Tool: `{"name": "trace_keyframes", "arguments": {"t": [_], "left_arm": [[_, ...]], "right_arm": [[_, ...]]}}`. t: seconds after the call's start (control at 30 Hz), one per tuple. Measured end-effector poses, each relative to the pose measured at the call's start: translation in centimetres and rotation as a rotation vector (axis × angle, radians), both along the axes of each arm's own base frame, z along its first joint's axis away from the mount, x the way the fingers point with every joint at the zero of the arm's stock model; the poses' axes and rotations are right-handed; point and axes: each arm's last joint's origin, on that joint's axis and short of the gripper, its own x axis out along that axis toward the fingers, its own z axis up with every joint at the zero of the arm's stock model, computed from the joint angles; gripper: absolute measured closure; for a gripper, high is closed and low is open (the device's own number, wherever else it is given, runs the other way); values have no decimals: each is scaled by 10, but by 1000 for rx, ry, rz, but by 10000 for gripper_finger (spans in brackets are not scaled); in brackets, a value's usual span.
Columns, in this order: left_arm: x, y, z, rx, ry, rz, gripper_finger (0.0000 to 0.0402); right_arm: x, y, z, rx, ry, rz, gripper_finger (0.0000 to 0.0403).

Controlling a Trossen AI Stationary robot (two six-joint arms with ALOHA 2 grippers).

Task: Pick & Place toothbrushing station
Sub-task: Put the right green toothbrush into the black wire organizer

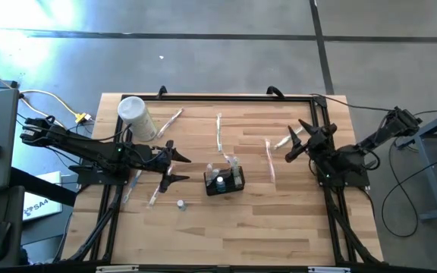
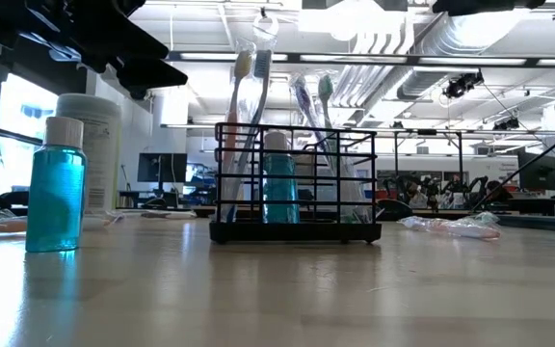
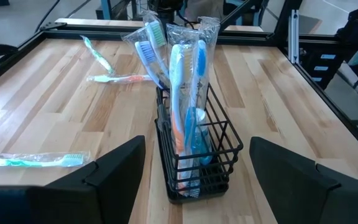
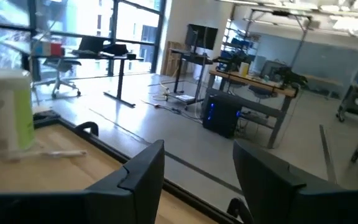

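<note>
The toothbrushing station is a small black wire holder (image 1: 224,182) standing on its base near the table's middle. It holds several wrapped toothbrushes (image 3: 182,74) and a small blue bottle (image 2: 279,183). My left gripper (image 1: 174,168) is open and empty, left of the holder, its fingers pointing at it; the holder (image 3: 197,162) shows between and beyond them in the left wrist view. My right gripper (image 1: 300,140) is open and empty above the table's right part, pointing toward the far left.
A tall white canister (image 1: 136,118) stands at the far left. A small blue bottle (image 1: 180,204) stands near the holder's near left. Wrapped toothbrushes lie loose: by the left gripper (image 1: 158,191), at the far middle (image 1: 218,133) and at the right (image 1: 270,161).
</note>
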Motion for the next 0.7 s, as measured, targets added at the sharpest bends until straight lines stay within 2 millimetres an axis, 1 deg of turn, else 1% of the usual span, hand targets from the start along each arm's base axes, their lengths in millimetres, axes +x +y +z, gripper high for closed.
{"name": "trace_keyframes", "arguments": {"t": [0.1, 0.17, 0.2, 0.3, 0.33, 0.37, 0.43, 0.53, 0.63, 0.7], "left_arm": [[0, 0, 0, 0, 0, 0, 114], [0, 0, 0, 0, 0, 1, 114], [0, 0, 0, 0, 0, 1, 114], [0, 0, 0, 0, 0, 0, 114], [0, 0, 0, 0, 0, 1, 114], [0, 0, 0, 0, 0, 1, 114], [0, 0, 0, 1, 0, 1, 114], [0, 0, 0, 1, 0, 1, 114], [0, 0, 0, 1, 0, 0, 114], [0, 0, 0, 1, 0, 1, 114]], "right_arm": [[4, 5, -6, -32, 32, 49, 235], [9, 9, -11, -59, 48, 128, 247], [11, 11, -15, -78, 67, 193, 253], [19, 17, -28, -114, 137, 459, 268], [21, 17, -31, -109, 153, 528, 271], [23, 16, -33, -100, 163, 562, 274], [27, 11, -35, -91, 172, 551, 277], [31, 1, -34, -140, 227, 502, 278], [38, -15, -20, -175, 278, 434, 278], [42, -27, -10, -166, 305, 447, 278]]}}
